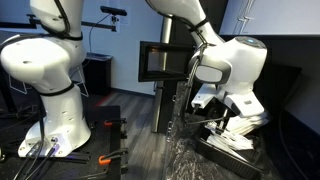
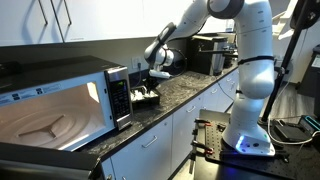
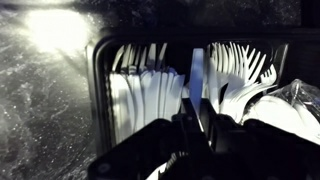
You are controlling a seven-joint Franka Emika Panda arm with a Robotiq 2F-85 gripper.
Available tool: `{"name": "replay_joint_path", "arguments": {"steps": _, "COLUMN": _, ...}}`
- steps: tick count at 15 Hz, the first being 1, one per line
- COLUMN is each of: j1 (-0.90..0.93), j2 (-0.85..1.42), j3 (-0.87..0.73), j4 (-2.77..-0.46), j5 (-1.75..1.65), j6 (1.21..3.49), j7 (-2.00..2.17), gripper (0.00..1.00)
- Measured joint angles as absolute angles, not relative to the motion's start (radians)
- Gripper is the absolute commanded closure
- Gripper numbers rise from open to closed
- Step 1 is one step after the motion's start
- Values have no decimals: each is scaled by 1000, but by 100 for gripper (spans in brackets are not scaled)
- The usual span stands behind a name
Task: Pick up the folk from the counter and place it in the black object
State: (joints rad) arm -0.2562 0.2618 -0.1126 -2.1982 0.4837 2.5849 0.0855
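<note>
The black object is a low black tray (image 3: 98,90) with compartments of white plastic cutlery. It stands on the dark counter in both exterior views (image 2: 146,98) (image 1: 228,142). My gripper (image 3: 195,125) hangs right above the tray's middle divider. Its fingers are close together on a thin white handle, the fork (image 3: 197,70), which points up over the tray. In the exterior views the gripper (image 2: 151,82) (image 1: 222,118) is low over the tray. The fork's tines are hidden.
White knives (image 3: 145,95) fill the tray's left compartment and loose forks (image 3: 240,68) the right. An open microwave (image 2: 60,100) stands beside the tray. A tall black appliance (image 2: 205,55) is farther along the counter (image 2: 195,88). My own white base (image 1: 50,80) stands nearby.
</note>
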Motion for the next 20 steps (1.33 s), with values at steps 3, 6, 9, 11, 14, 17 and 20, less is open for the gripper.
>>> {"name": "replay_joint_path", "arguments": {"steps": 3, "j1": -251, "j2": 271, "j3": -114, "j4": -2195, "j5": 458, "j6": 2608, "j7": 85, "gripper": 97}}
{"name": "replay_joint_path", "arguments": {"steps": 6, "j1": -241, "j2": 288, "j3": -114, "j4": -2184, "j5": 446, "j6": 2628, "j7": 85, "gripper": 97}}
{"name": "replay_joint_path", "arguments": {"steps": 9, "j1": -238, "j2": 285, "j3": -110, "j4": -2176, "j5": 447, "j6": 2636, "j7": 85, "gripper": 97}}
{"name": "replay_joint_path", "arguments": {"steps": 11, "j1": -236, "j2": 276, "j3": -110, "j4": -2176, "j5": 447, "j6": 2655, "j7": 85, "gripper": 97}}
{"name": "replay_joint_path", "arguments": {"steps": 14, "j1": -239, "j2": 270, "j3": -110, "j4": -2174, "j5": 463, "j6": 2660, "j7": 83, "gripper": 97}}
{"name": "replay_joint_path", "arguments": {"steps": 17, "j1": -250, "j2": 288, "j3": -99, "j4": -2162, "j5": 522, "j6": 2660, "j7": 57, "gripper": 97}}
{"name": "replay_joint_path", "arguments": {"steps": 20, "j1": -266, "j2": 322, "j3": -80, "j4": -2136, "j5": 555, "j6": 2660, "j7": 20, "gripper": 97}}
